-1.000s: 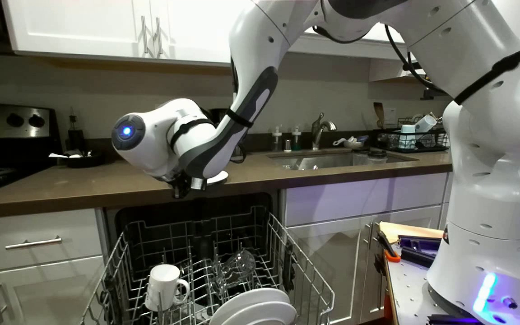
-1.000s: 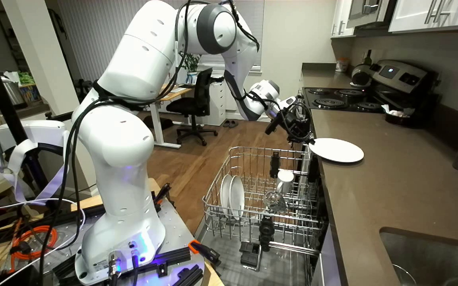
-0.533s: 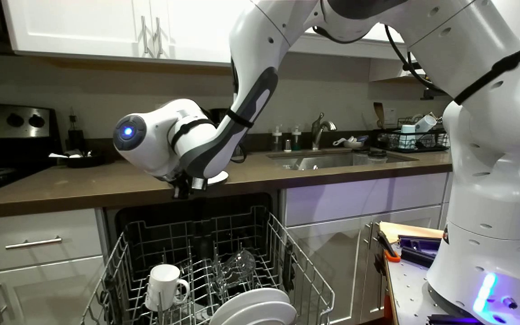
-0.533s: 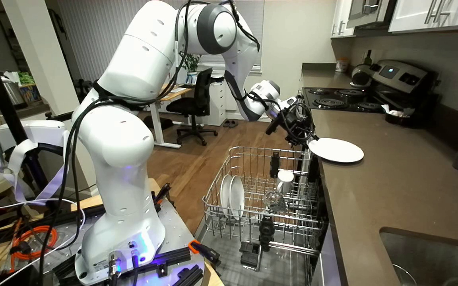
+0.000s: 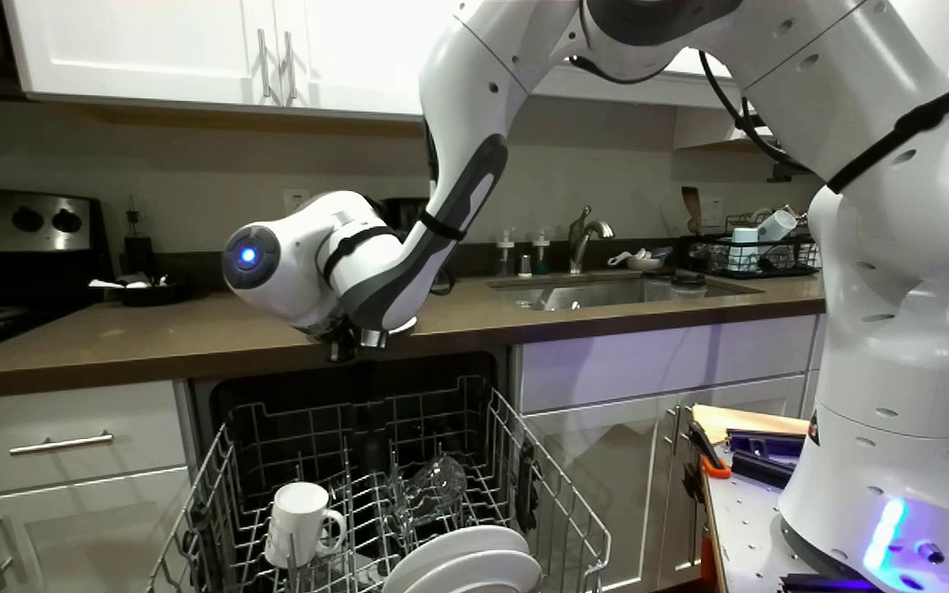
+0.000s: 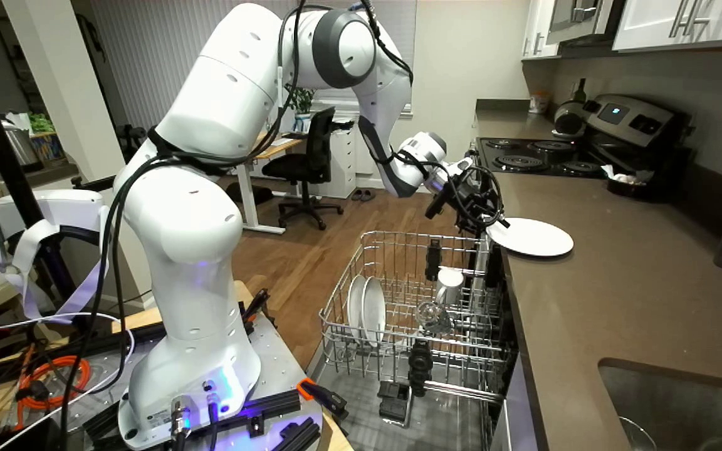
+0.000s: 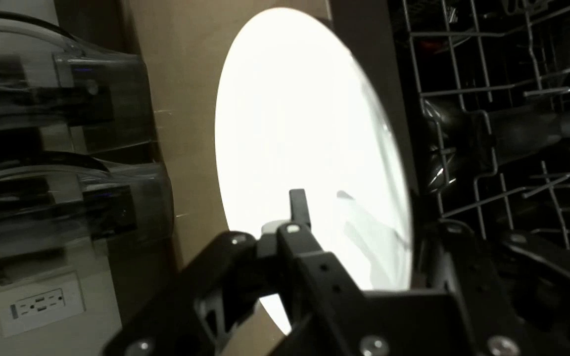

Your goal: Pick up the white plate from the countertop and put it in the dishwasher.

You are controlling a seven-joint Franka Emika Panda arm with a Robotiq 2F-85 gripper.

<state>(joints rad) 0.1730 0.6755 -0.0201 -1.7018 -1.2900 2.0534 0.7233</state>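
Observation:
The white plate (image 6: 531, 238) lies flat on the dark brown countertop (image 6: 593, 300), its near side jutting a little past the front edge. In an exterior view the plate (image 5: 403, 325) is mostly hidden behind the arm. My gripper (image 6: 496, 220) is at the plate's overhanging side. In the wrist view my gripper (image 7: 371, 222) is open, one finger over the white plate (image 7: 295, 123), the other beyond its rim on the dishwasher side. Whether a finger touches the plate is unclear. The dishwasher (image 5: 441, 371) is open below, its wire rack (image 6: 392, 233) pulled out.
The rack holds a white mug (image 5: 297, 523), a clear glass (image 5: 439, 486) and two upright plates (image 5: 474, 568). The stove (image 6: 524, 156), a black bowl (image 6: 627, 188) and the sink (image 6: 680, 401) adjoin the counter. Upper cabinets (image 5: 219, 58) hang above.
Over the last half second my gripper has moved slightly towards the plate and along the counter towards the sink side. The plate and the rack have not moved.

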